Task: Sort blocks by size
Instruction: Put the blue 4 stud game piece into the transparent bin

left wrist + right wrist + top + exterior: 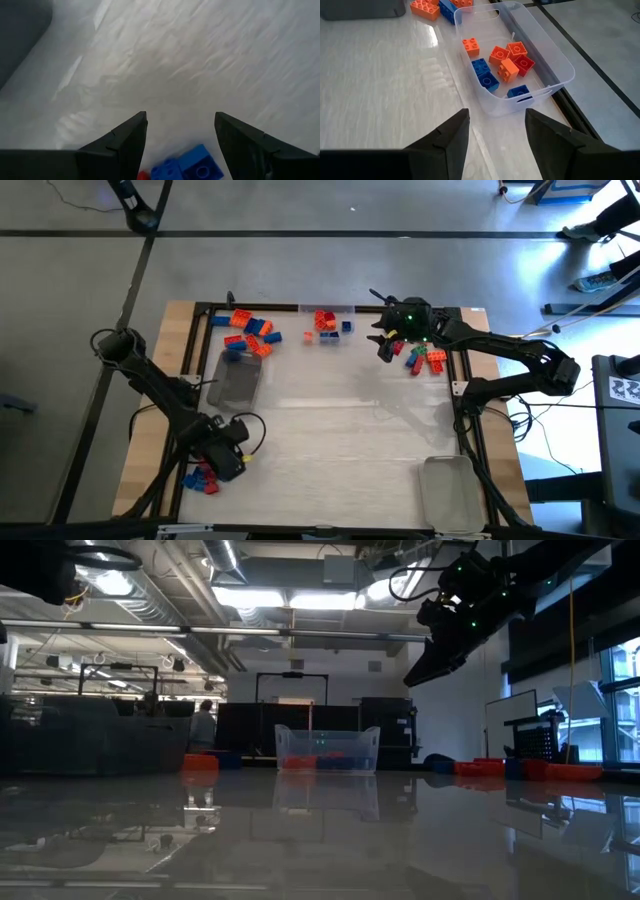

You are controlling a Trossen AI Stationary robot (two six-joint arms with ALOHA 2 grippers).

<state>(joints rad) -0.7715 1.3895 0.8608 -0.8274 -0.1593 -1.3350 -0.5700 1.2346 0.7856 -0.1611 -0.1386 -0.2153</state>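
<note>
My left gripper [212, 467] hangs open near the table's front left corner, pointing steeply down over a small heap of blue and red blocks [201, 478]. In its wrist view a blue block [192, 167] lies on the table between and below the fingers [181, 116], untouched. My right gripper [383, 345] stands open and raised at the far right, with nothing between its fingers [497, 111]. It faces a clear tray [555, 60] holding several orange, red and blue blocks [510, 62]. More blocks [250, 335] lie loose at the far left, and others [425, 360] under the right arm.
A grey open tray [238, 378] lies left of centre and a second tray [447, 492] at the front right. A black frame [300, 307] edges the table. The wide middle of the table [350, 430] is bare. In the low view the clear tray [327, 748] stands at the far edge.
</note>
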